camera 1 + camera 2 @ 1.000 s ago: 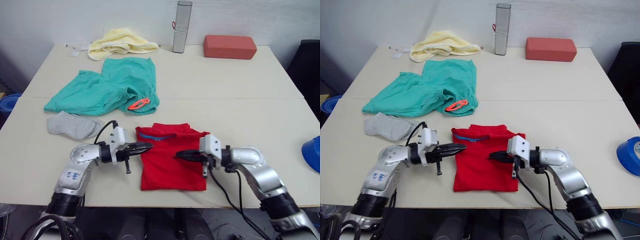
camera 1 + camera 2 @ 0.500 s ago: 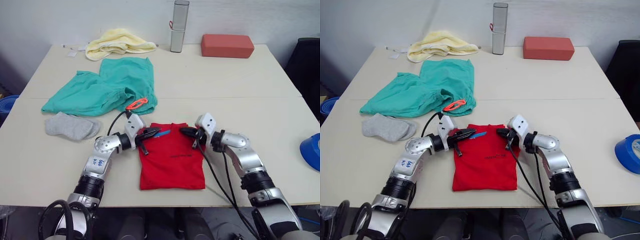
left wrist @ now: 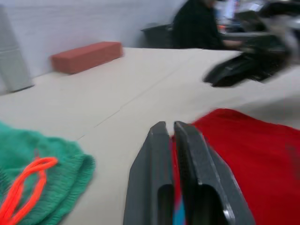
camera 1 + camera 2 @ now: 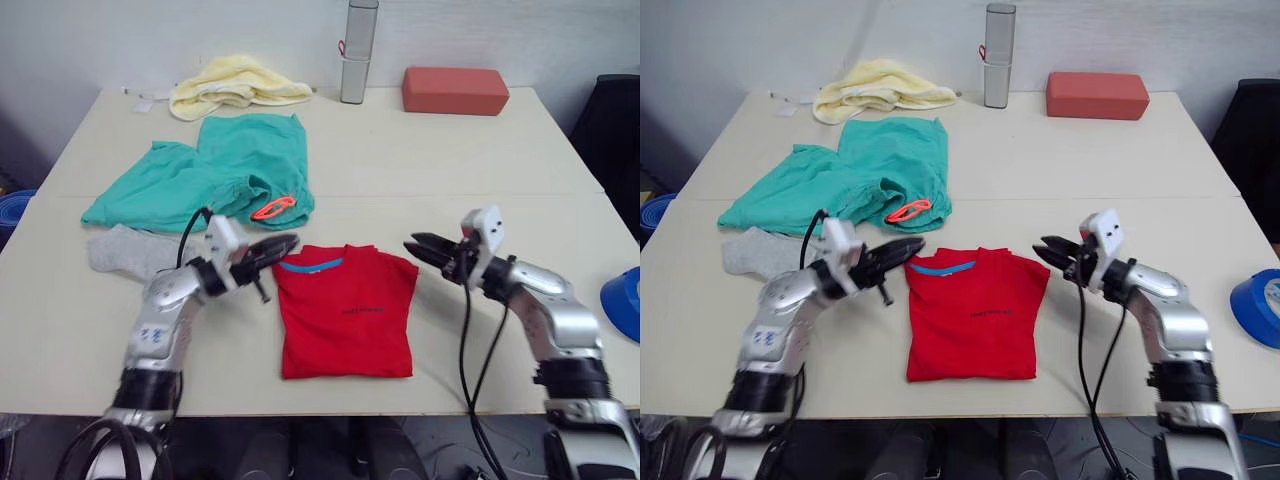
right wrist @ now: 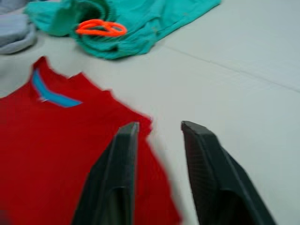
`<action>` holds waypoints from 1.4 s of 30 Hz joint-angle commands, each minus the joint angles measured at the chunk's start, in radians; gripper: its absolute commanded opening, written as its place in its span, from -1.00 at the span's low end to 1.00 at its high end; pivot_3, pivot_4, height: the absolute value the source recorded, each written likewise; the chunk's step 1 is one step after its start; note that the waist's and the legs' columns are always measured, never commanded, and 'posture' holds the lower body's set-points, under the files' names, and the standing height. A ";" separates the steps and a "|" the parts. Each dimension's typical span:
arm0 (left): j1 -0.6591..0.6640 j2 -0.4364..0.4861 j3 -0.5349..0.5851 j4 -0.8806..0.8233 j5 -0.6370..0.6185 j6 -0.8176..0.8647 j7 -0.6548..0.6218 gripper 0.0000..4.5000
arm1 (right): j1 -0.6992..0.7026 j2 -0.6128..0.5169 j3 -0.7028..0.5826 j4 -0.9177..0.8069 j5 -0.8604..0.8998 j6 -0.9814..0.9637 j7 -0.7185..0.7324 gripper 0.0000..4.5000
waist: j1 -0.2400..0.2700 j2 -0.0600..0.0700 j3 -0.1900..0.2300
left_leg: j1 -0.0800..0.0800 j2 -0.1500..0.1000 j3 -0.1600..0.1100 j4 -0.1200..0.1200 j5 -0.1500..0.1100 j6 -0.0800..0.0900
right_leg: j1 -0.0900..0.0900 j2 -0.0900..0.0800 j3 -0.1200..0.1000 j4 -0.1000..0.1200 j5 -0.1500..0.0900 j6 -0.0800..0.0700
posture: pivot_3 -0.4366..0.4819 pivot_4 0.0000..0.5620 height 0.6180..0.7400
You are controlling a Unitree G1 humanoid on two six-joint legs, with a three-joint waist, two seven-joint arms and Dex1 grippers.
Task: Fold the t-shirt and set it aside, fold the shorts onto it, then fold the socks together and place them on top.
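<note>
The red t-shirt [image 4: 345, 312] lies folded into a rectangle near the table's front edge, blue neck lining facing the far side. My left gripper [image 4: 287, 243] hovers just off its far left corner, fingers shut [image 3: 171, 129] with nothing in them. Off the far right corner my right gripper [image 4: 415, 245] stands open [image 5: 159, 126], clear of the cloth. The teal-green shorts [image 4: 200, 180] are spread out beyond the shirt to the left, orange drawstring [image 4: 275, 208] toward it. The grey socks [image 4: 125, 252] lie in a heap left of my left gripper.
A pale yellow towel [image 4: 235, 82] is bunched at the table's far left. A clear plastic container and a red block [image 4: 455, 90] stand along the far edge. A blue tape roll [image 4: 625, 305] lies on the table near its right edge.
Both grippers have drawn outward from the shirt's far edge, left going left and right going right. The right gripper has opened. The shirt now lies flat, collar uncovered.
</note>
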 commanded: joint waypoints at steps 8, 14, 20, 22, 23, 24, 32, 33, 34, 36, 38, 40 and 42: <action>0.354 0.150 0.146 -0.319 -0.260 0.032 -0.227 0.68 | 0.113 -0.300 -0.047 -0.256 0.313 0.861 -0.025 1.00 | 0.004 0.001 0.000 | 0.002 0.000 -0.002 -0.002 -0.005 0.008 | 0.001 -0.003 0.000 -0.002 -0.001 -0.003 | -0.05 -0.47 1.00; 0.402 0.139 0.159 -0.385 -0.283 0.062 -0.182 0.98 | 0.041 -0.187 -0.052 -0.179 0.340 1.021 -0.116 1.00 | 0.004 0.000 -0.001 | 0.002 0.000 -0.002 -0.002 -0.006 0.009 | 0.003 -0.003 -0.001 -0.004 -0.001 -0.003 | -0.05 -0.47 1.00; 0.419 0.181 0.185 -0.362 -0.316 0.092 -0.232 0.98 | -0.023 -0.072 0.005 -0.166 0.351 1.094 -0.167 1.00 | -0.022 -0.007 -0.005 | 0.005 0.001 -0.002 -0.007 -0.005 0.008 | 0.003 -0.002 -0.001 -0.004 -0.001 -0.004 | -0.05 -0.47 1.00; 0.417 0.191 0.196 -0.350 -0.321 0.099 -0.240 0.98 | -0.036 -0.024 0.034 -0.171 0.373 1.098 -0.192 1.00 | -0.027 -0.007 -0.006 | 0.007 0.001 -0.002 -0.009 -0.005 0.007 | 0.004 -0.001 0.000 -0.004 -0.002 -0.005 | -0.05 -0.47 1.00; 0.415 0.193 0.202 -0.346 -0.321 0.098 -0.241 0.98 | -0.042 0.007 0.045 -0.171 0.386 1.098 -0.211 1.00 | -0.029 -0.008 -0.006 | 0.008 0.001 -0.002 -0.011 -0.004 0.006 | 0.003 -0.001 0.000 -0.005 -0.002 -0.005 | -0.05 -0.47 1.00; 0.414 0.196 0.207 -0.343 -0.323 0.099 -0.243 0.98 | -0.048 0.035 0.061 -0.171 0.396 1.098 -0.231 1.00 | -0.030 -0.008 -0.007 | 0.008 0.002 -0.002 -0.012 -0.004 0.006 | 0.003 -0.001 0.000 -0.004 -0.002 -0.006 | -0.05 -0.47 1.00; 0.412 0.194 0.210 -0.356 -0.319 0.117 -0.233 0.98 | -0.077 0.149 0.133 -0.147 0.427 1.098 -0.336 1.00 | -0.033 -0.008 -0.009 | 0.008 0.004 -0.002 -0.015 -0.003 0.004 | 0.002 0.001 -0.001 -0.003 -0.003 -0.009 | -0.05 -0.47 1.00; 0.408 0.193 0.208 -0.357 -0.317 0.118 -0.231 0.98 | -0.083 0.166 0.144 -0.141 0.414 1.098 -0.348 1.00 | -0.035 -0.008 -0.009 | 0.008 0.004 -0.002 -0.015 -0.003 0.004 | 0.002 0.001 -0.001 -0.003 -0.003 -0.009 | -0.05 -0.47 1.00; 0.406 0.192 0.208 -0.357 -0.315 0.119 -0.230 0.98 | -0.087 0.177 0.150 -0.136 0.407 1.098 -0.357 1.00 | -0.036 -0.008 -0.009 | 0.008 0.004 -0.002 -0.015 -0.003 0.004 | 0.002 0.001 -0.001 -0.003 -0.003 -0.009 | -0.05 -0.47 1.00; 0.397 0.190 0.208 -0.357 -0.310 0.119 -0.223 0.98 | -0.099 0.195 0.154 -0.121 0.403 1.098 -0.368 1.00 | -0.037 -0.008 -0.009 | 0.009 0.004 -0.002 -0.015 -0.003 0.004 | 0.002 0.001 -0.001 -0.003 -0.003 -0.009 | -0.05 -0.47 1.00; 0.390 0.191 0.214 -0.353 -0.308 0.121 -0.211 1.00 | -0.116 0.224 0.143 -0.100 0.402 1.098 -0.374 0.83 | -0.041 -0.008 -0.009 | 0.009 0.004 -0.002 -0.016 -0.003 0.004 | 0.002 0.001 -0.001 -0.003 -0.003 -0.009 | -0.05 -0.47 1.00; 0.386 0.196 0.218 -0.350 -0.307 0.126 -0.205 1.00 | -0.125 0.246 0.130 -0.088 0.397 1.098 -0.379 0.58 | -0.044 -0.008 -0.009 | 0.009 0.004 -0.002 -0.016 -0.003 0.004 | 0.001 0.001 -0.001 -0.003 -0.003 -0.009 | -0.05 -0.47 1.00; 0.382 0.199 0.221 -0.347 -0.307 0.131 -0.203 1.00 | -0.131 0.261 0.118 -0.088 0.397 1.098 -0.378 0.27 | -0.046 -0.007 -0.009 | 0.008 0.004 -0.002 -0.016 -0.003 0.004 | 0.001 0.001 -0.001 -0.003 -0.003 -0.009 | -0.05 -0.47 1.00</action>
